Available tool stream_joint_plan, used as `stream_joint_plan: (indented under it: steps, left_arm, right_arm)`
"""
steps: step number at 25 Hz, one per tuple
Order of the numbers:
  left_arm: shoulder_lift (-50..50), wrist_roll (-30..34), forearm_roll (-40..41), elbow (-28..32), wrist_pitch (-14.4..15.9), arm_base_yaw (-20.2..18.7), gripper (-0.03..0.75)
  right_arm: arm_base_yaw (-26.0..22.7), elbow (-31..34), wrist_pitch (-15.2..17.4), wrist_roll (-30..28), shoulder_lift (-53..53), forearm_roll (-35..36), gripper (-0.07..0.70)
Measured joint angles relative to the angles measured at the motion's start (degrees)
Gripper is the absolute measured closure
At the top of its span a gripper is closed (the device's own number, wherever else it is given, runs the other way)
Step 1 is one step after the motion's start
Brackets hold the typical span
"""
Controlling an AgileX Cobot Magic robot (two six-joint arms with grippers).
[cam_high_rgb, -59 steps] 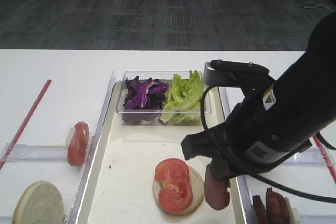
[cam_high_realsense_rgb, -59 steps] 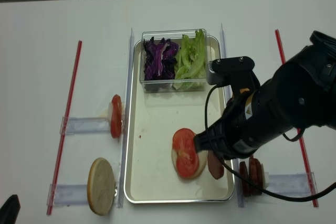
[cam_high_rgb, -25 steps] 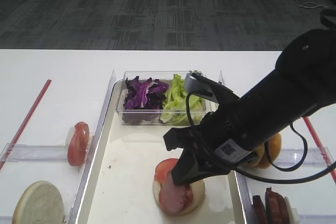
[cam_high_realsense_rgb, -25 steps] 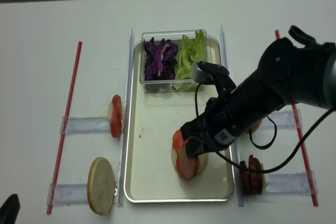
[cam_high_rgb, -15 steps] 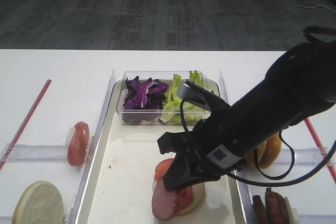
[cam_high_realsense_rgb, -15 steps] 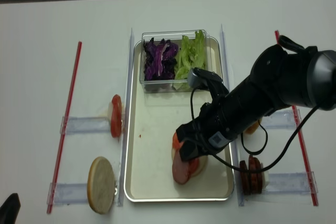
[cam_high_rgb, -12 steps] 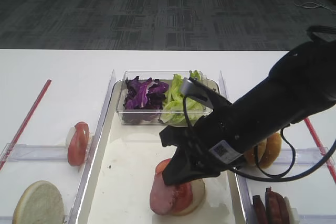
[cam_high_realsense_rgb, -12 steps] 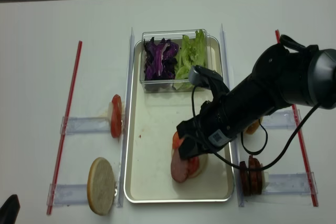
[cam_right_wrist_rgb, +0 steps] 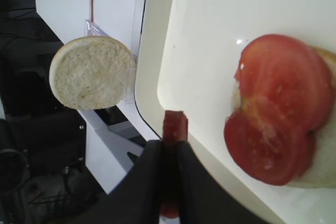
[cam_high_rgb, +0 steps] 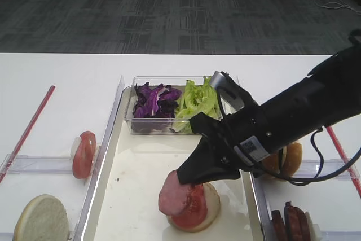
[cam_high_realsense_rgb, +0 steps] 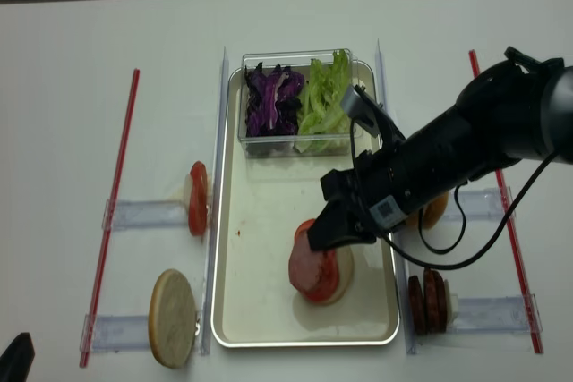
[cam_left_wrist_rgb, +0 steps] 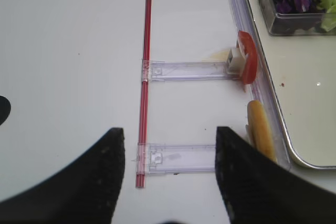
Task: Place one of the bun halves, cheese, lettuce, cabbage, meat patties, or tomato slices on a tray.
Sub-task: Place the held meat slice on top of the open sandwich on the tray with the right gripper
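my right gripper point(cam_right_wrist_rgb: 169, 129) clamped on meat patty point(cam_high_rgb: 175, 195), edge-on between my fingers, just above tomato slices point(cam_right_wrist_rgb: 278, 124); left jaws spread.

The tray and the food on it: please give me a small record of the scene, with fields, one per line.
tray: cream, silver rim
on tray: bun half with tomato slices
right gripper: shut on a meat patty, edge-on between the jaws in the wrist view, over the tomato slices
clear box: cabbage, lettuce
left gripper: open, holds nothing
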Motion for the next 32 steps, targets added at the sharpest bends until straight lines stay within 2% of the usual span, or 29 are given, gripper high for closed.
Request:
stream_joint_plan:
  steps: [10, 14, 18, 22, 32]
  left_arm:
    - [0.0, 0.0, 0.0, 0.0, 0.0, 0.0, 0.316]
    - [0.0, 0.0, 0.0, 0.0, 0.0, 0.0, 0.316]
    - [0.0, 0.0, 0.0, 0.0, 0.0, 0.0, 0.316]
    - [0.0, 0.0, 0.0, 0.0, 0.0, 0.0, 0.316]
    - [0.0, 0.0, 0.0, 0.0, 0.0, 0.0, 0.316]
  right_arm:
    - [-0.3, -0.1, -0.4, -3.8, 3.3, 2.8, 0.558]
    - [-2.4, -0.1, -0.2, -4.0, 3.4, 3.5, 0.558]
    - [-4.5, -0.2, 2.2, -4.5, 5.0, 3.6, 0.558]
    - [-4.6, -0.2, 3.5, -6.2, 5.6, 3.9, 0.558]
    - [-4.6, -0.3, 3.9, -8.9, 8.0, 4.2, 0.558]
